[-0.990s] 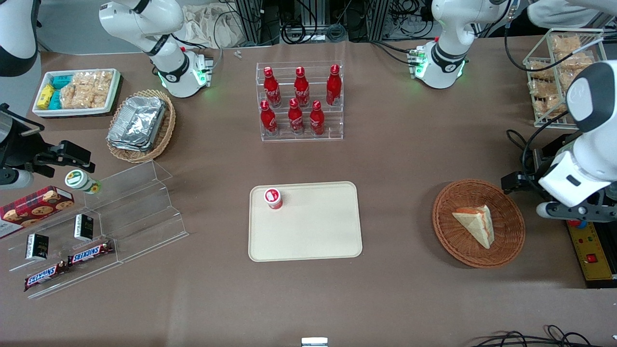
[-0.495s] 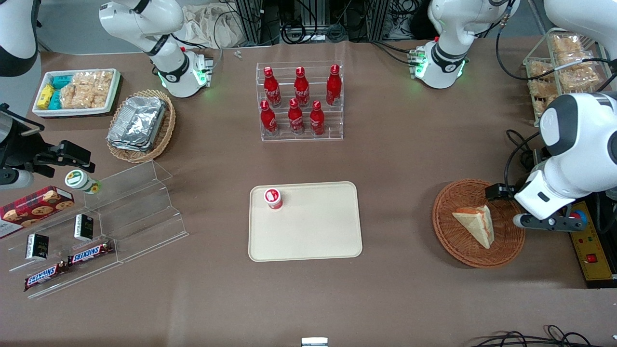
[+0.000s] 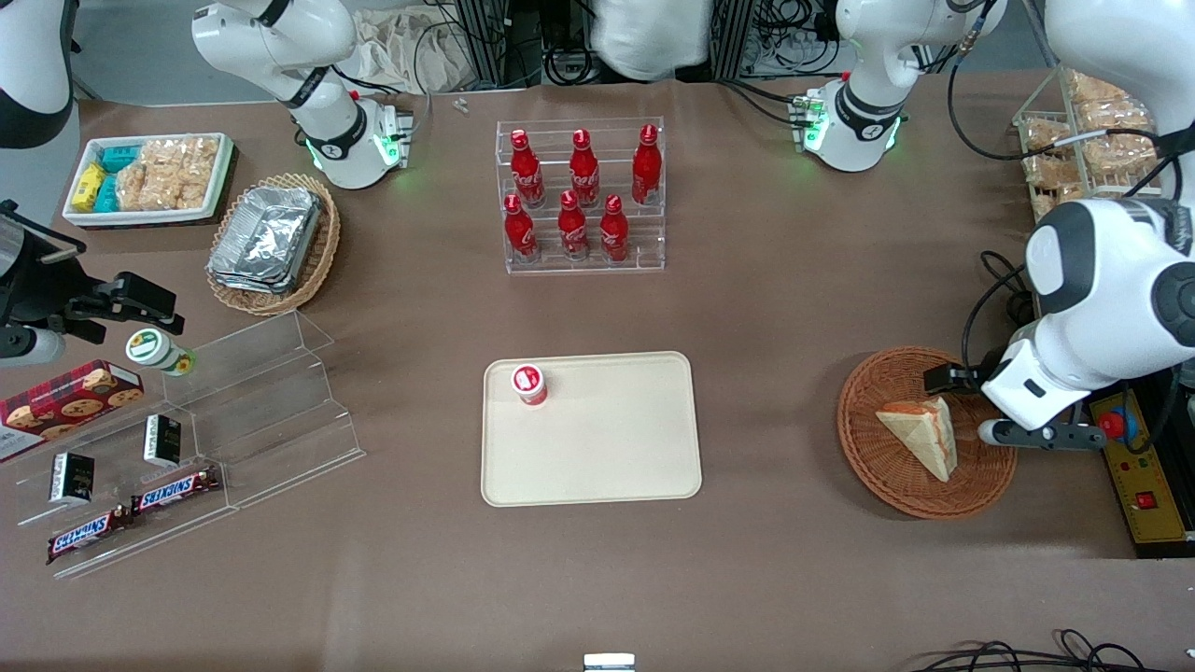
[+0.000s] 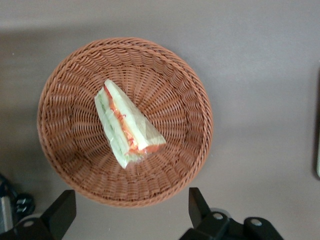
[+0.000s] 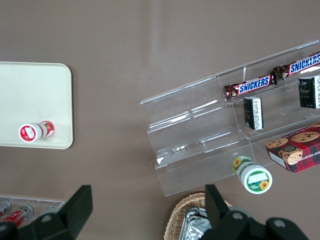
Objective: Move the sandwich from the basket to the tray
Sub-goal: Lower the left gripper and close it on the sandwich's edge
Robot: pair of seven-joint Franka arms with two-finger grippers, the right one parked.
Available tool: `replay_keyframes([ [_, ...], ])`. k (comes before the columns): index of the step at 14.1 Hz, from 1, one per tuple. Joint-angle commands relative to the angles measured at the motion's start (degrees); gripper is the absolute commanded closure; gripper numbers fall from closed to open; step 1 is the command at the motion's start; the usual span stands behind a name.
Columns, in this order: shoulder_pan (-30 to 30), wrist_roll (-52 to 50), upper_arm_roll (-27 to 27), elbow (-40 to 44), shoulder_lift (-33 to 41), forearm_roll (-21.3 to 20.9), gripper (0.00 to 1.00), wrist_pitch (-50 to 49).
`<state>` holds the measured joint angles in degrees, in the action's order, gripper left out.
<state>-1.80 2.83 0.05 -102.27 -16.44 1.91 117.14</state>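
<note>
Glossy white rounded arm shells, dark grey joint bands, black cables; gripper [image 4: 127, 217] has black fingers [image 4: 197, 202].

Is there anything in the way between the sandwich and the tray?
No, only bare table lies between the sandwich in the basket and the tray. The open gripper hangs above the basket.

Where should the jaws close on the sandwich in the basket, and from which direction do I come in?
Come straight down and close across the two broad bread faces at mid-length. The sandwich is a long narrow wedge lying alone mid-basket, filling edge up, with bare wicker all round, so its short width suits the jaws. The gripper, jaws open, hovers over the basket's rim; it probably needs turning to straddle the wedge.
</note>
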Motion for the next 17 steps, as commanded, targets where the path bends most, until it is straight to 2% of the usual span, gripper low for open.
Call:
replay_keyframes([
  [1, -0.2, -2.5, -0.3, -2.5, 0.4, 0.3, 0.00, 4.1],
  [6, -0.2, -5.7, -0.3, -8.1, -1.1, 0.2, 0.00, 14.8],
  [17, -0.2, -11.7, -1.5, -7.9, -8.1, 0.1, 0.01, 21.1],
])
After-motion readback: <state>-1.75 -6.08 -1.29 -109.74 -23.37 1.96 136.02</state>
